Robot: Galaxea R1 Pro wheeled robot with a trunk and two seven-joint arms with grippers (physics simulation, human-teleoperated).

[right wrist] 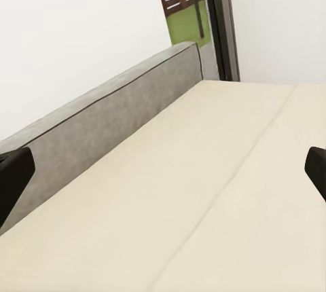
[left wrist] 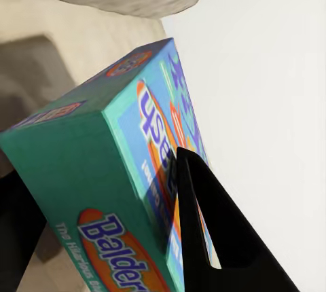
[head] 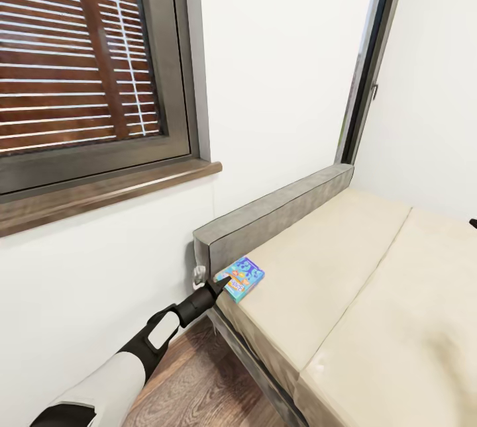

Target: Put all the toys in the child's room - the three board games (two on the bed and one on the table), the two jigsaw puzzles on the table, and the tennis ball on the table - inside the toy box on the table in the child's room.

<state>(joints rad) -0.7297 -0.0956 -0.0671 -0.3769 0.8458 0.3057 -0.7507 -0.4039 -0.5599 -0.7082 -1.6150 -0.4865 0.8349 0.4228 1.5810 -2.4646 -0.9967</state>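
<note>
My left arm reaches forward to the near left corner of the bed [head: 371, 294], where the left gripper [head: 224, 279] meets a teal and blue board game [head: 244, 277] lying on the cream mattress just beside the grey headboard [head: 278, 212]. In the left wrist view the box [left wrist: 102, 190] sits between the two dark fingers [left wrist: 217, 238], one on each side of it, so I read the gripper as grasping the board game. In the right wrist view the right gripper [right wrist: 163, 170] is spread wide above the bare mattress [right wrist: 204, 204], its fingertips [right wrist: 13, 173] at opposite edges. A window [head: 79, 63] with a wooden sill is in the wall at far left.
</note>
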